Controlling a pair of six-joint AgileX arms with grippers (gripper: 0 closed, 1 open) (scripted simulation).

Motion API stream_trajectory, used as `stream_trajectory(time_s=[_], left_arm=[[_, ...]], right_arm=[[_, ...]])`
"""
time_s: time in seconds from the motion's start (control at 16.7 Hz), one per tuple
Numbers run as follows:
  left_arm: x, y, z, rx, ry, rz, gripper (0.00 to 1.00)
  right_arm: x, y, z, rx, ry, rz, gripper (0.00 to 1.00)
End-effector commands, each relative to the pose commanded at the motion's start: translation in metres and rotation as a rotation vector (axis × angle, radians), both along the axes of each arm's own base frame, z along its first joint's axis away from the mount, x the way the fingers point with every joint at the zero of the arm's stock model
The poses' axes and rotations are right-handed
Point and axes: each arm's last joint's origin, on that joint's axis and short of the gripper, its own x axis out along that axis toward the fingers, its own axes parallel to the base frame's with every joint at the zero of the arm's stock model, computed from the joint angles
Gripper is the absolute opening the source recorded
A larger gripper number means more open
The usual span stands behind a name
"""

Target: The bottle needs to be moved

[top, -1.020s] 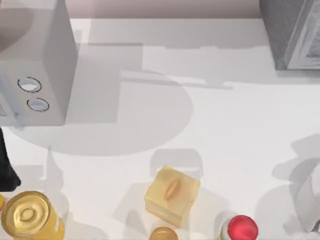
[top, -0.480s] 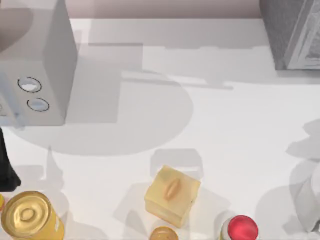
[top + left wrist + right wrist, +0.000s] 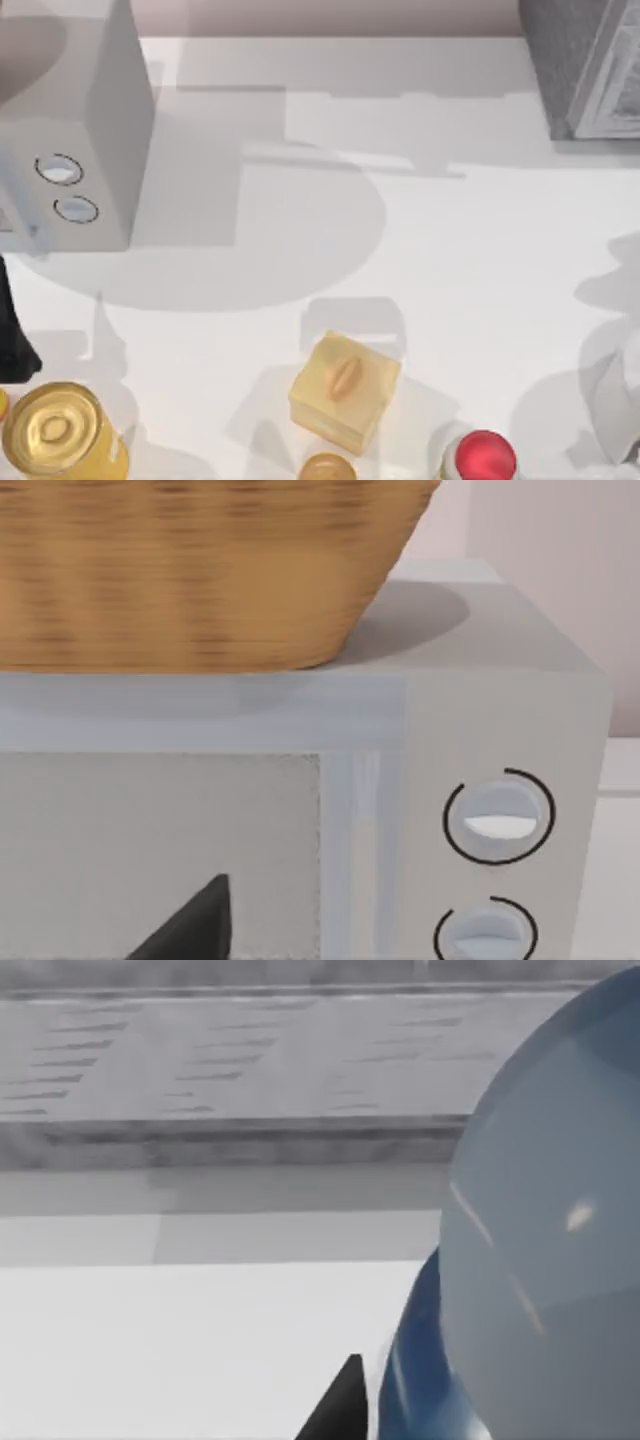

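One bottle (image 3: 540,1260) close against right wrist camera, near grey appliance (image 3: 250,1060); finger state unreadable for both grippers.

overhead down on table (image 3: 460,250), left wrist close on microwave (image 3: 500,710)

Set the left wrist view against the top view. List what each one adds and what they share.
Left wrist view adds: a woven basket resting on top of the microwave, and the microwave's door window.

Top view adds: a gold can at the near left, a yellow block near the middle, a red-capped container to the block's right, and a grey box at the far right corner.

Both: the microwave and its two round dials.
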Motion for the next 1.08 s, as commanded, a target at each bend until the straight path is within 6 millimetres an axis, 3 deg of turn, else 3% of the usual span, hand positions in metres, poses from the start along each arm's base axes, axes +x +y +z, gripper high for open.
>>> stream_trajectory(time_s=[0.72,1.08], left_arm=[[0.0000,0.0000,0.0000,0.000,0.000,0.000,1.00],[0.0000,0.0000,0.0000,0.000,0.000,0.000,1.00]], right_arm=[[0.0000,0.0000,0.0000,0.000,0.000,0.000,0.98],[0.0000,0.0000,0.0000,0.000,0.000,0.000,1.00]])
